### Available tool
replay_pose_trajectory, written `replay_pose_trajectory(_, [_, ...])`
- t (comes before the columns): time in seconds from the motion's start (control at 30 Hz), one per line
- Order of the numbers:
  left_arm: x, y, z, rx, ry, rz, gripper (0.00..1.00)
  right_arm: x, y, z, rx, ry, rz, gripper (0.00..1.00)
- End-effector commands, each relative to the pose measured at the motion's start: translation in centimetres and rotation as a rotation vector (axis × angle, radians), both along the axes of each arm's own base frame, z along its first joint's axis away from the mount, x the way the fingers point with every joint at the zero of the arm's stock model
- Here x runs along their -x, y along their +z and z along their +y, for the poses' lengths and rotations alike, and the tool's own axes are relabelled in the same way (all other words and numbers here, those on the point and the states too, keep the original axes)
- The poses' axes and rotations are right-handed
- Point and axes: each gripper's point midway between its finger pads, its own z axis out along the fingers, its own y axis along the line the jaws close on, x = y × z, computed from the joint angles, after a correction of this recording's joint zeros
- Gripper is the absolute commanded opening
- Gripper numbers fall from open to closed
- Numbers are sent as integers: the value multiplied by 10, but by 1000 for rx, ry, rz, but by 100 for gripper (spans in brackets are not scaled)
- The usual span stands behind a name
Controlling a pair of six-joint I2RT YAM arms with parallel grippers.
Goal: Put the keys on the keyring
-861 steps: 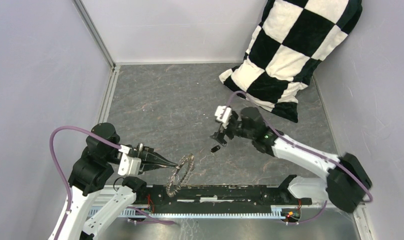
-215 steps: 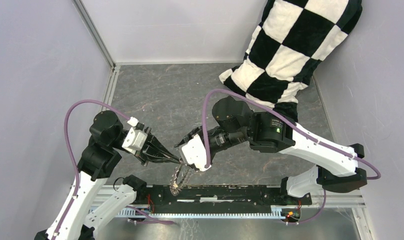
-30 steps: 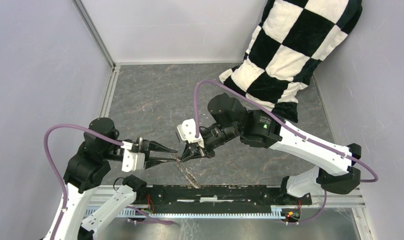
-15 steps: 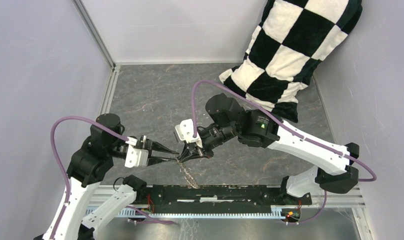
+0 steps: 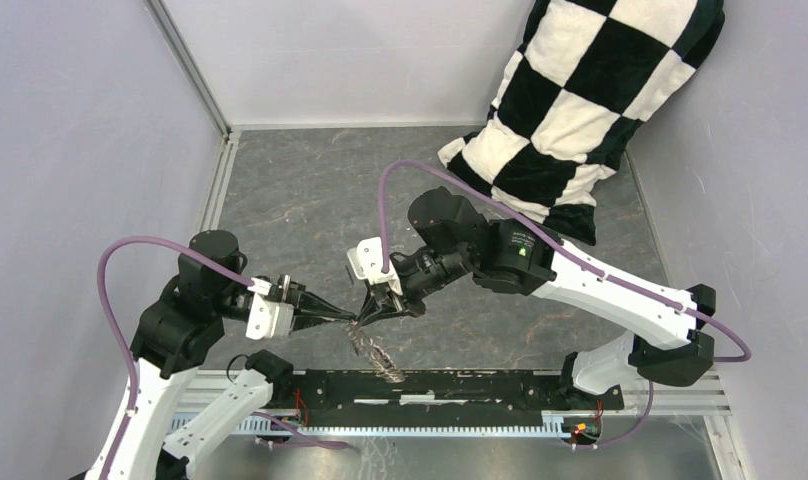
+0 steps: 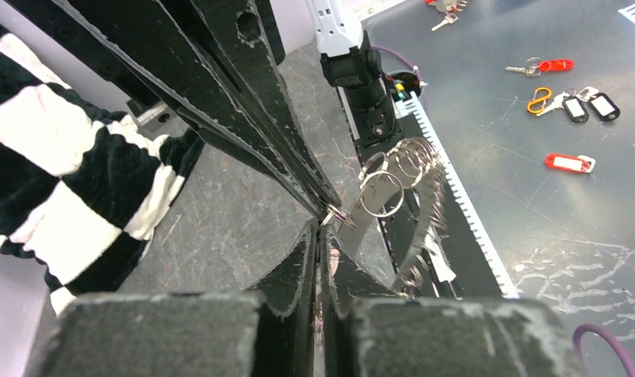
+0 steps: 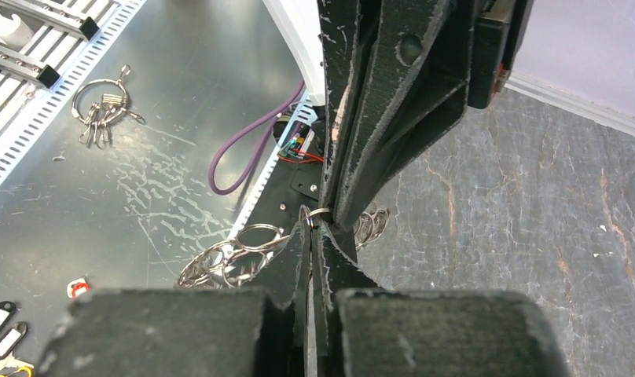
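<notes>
The keyring (image 5: 376,350), a metal ring thick with small rings and keys, hangs in the air between the two arms above the table's near edge. My right gripper (image 5: 366,317) comes in from the right, shut on a small ring (image 7: 315,214) at the keyring's top. My left gripper (image 5: 352,322) reaches in from the left, tip to tip with the right, shut on that same small ring (image 6: 338,214). The keyring's loops (image 6: 399,169) and toothed band dangle beyond the fingers. The loose keys are visible in both wrist views.
A black-and-white checked pillow (image 5: 590,100) leans in the back right corner. A black rail (image 5: 460,385) runs along the table's near edge. Below the table lie coloured key tags (image 6: 570,162) and a spare bunch of keys (image 7: 102,106). White walls enclose the table.
My left gripper's fingers have closed, with their tips at the small ring that the right gripper holds. The right arm has edged slightly left, and the keyring still hangs below.
</notes>
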Motion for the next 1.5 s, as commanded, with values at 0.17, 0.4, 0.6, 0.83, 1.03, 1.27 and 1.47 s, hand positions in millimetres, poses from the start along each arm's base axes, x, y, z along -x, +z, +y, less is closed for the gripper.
replay_pose_trajectory(0.17, [9,5,4,6,-19,-32,2,-23,36,0,-129,-101,-43,1])
replay_pose_trajectory(0.4, [3,4,8,5,22,-145,2,-38,32,-7,-142,-172,-33,0])
replay_pose_trajectory(0.6, [-12,14,11,56,112,-325,2,-41,26,-5,-125,-182,-14,0])
replay_pose_trajectory(0.83, [-20,9,16,61,145,-526,2,-40,30,-1,-178,-214,50,0])
replay_pose_trajectory(1.03, [-21,1,17,50,150,-543,2,-40,39,0,-296,-261,117,1])
replay_pose_trajectory(1.27, [-18,-15,19,-18,111,-502,2,-41,48,-4,-360,-284,134,1])
replay_pose_trajectory(1.47, [-15,-20,18,-14,95,-484,2,-36,56,-2,-402,-261,172,1])
